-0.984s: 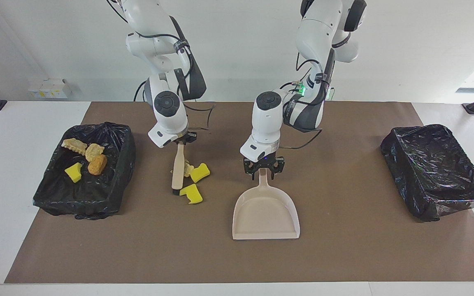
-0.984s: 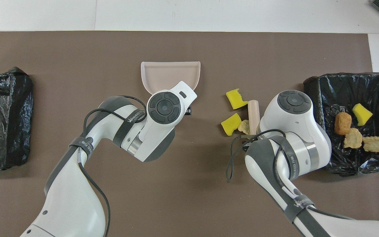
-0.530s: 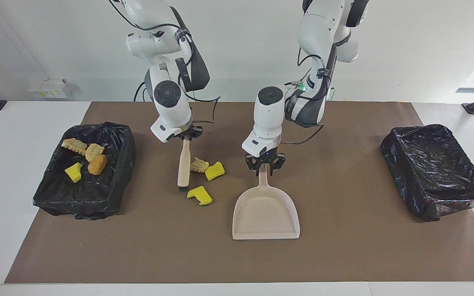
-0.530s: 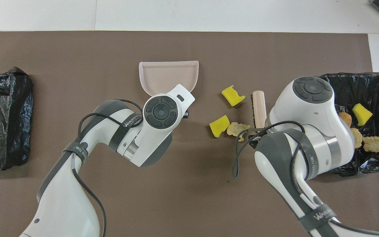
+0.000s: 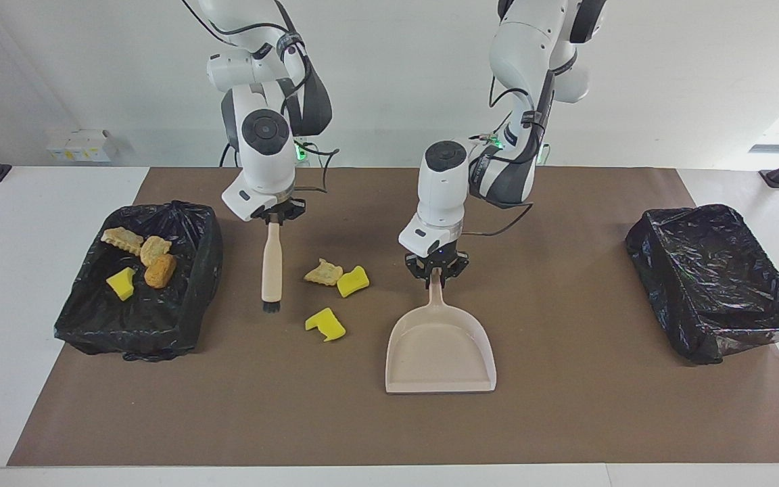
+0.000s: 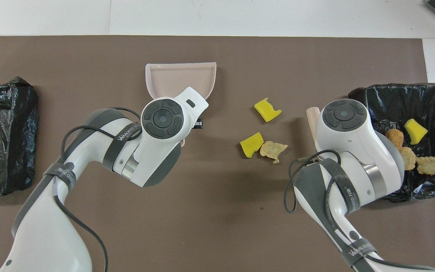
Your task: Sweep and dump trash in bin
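Three pieces of trash lie loose on the brown mat: a tan lump (image 5: 322, 272) (image 6: 273, 149), a yellow chunk (image 5: 353, 281) (image 6: 252, 144) touching it, and another yellow chunk (image 5: 325, 324) (image 6: 267, 110) farther from the robots. My right gripper (image 5: 278, 216) is shut on the top of a wooden brush (image 5: 271, 265) that is held aslant, its head reaching away from the robots, between the loose trash and the bin (image 5: 200, 270). That bin holds several more pieces (image 5: 140, 260). My left gripper (image 5: 436, 269) is shut on the handle of the beige dustpan (image 5: 440, 352) (image 6: 179, 77).
A second black-lined bin (image 5: 714, 281) (image 6: 2, 132) stands at the left arm's end of the table with nothing visible in it. The mat's edge (image 5: 362, 460) runs along the table side farthest from the robots.
My left gripper has shut on the dustpan handle and nudged the pan toward the left arm's end. The right arm pushed the trash toward the dustpan, then drew the brush back toward the filled bin.
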`<move>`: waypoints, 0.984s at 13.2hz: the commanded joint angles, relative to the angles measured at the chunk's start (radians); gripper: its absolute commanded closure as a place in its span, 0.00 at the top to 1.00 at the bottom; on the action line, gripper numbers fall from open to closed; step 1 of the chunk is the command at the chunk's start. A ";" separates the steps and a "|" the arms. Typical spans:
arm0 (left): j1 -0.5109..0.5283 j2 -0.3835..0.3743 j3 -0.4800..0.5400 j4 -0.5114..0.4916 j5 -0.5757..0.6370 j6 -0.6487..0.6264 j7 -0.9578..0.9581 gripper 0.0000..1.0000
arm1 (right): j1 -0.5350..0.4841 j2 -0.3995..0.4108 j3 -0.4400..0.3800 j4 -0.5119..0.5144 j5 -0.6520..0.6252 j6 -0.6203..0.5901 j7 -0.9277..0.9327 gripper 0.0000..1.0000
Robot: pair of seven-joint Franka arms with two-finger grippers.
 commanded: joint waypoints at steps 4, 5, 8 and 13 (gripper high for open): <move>0.160 -0.092 -0.005 -0.024 -0.010 -0.160 0.515 0.00 | 0.025 0.042 0.013 -0.054 0.151 0.102 0.029 0.00; 0.189 -0.099 -0.005 -0.024 -0.031 -0.190 0.648 0.00 | 0.026 0.045 0.015 -0.060 0.205 0.116 0.032 0.00; 0.235 -0.112 0.001 -0.025 -0.036 -0.263 0.981 0.00 | 0.107 0.049 0.015 -0.060 0.267 0.117 0.038 0.00; 0.289 -0.138 0.005 -0.064 -0.035 -0.285 1.481 0.00 | 0.187 0.068 0.013 -0.020 0.480 0.156 0.160 0.00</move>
